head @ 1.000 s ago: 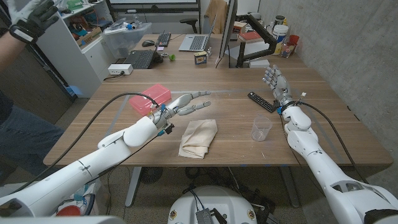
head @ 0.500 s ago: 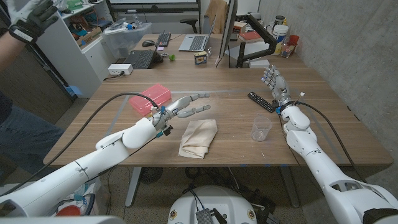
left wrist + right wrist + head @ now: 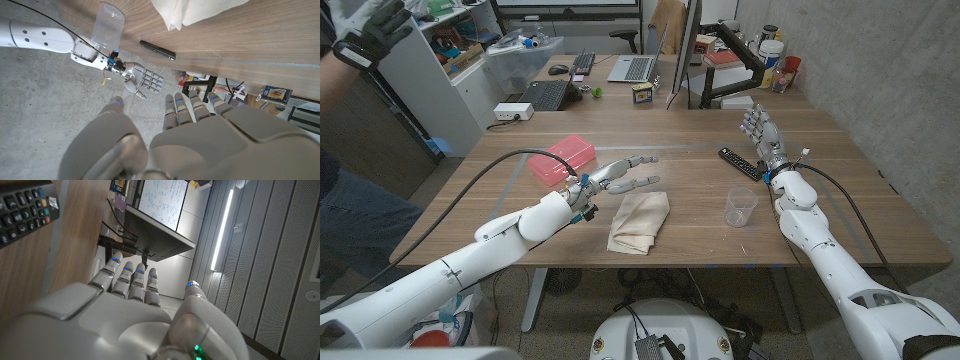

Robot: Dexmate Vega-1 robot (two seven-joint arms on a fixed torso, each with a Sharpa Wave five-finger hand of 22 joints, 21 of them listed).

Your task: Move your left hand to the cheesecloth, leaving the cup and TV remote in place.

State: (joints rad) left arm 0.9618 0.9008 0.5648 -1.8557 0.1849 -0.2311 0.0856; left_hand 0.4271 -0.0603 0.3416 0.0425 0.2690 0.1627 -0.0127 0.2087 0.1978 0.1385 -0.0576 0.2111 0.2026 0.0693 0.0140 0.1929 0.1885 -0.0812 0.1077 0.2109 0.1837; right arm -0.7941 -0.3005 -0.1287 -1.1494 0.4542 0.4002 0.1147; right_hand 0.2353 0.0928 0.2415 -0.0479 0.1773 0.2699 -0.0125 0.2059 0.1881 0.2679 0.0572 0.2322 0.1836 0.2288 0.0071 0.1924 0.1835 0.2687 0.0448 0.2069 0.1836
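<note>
The left hand (image 3: 620, 176) hovers with fingers spread, holding nothing, just beyond the crumpled, soft beige cheesecloth (image 3: 639, 222) on the wood-grain tabletop (image 3: 690, 240).

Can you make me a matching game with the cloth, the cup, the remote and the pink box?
Things:
1. cheesecloth
2. cup
3. TV remote
4. pink box

Descriptions:
A. black, near the right hand
B. clear and upright
C. beige, folded, just below the left hand
D. behind the left wrist

Pairs: 1-C, 2-B, 3-A, 4-D
</note>
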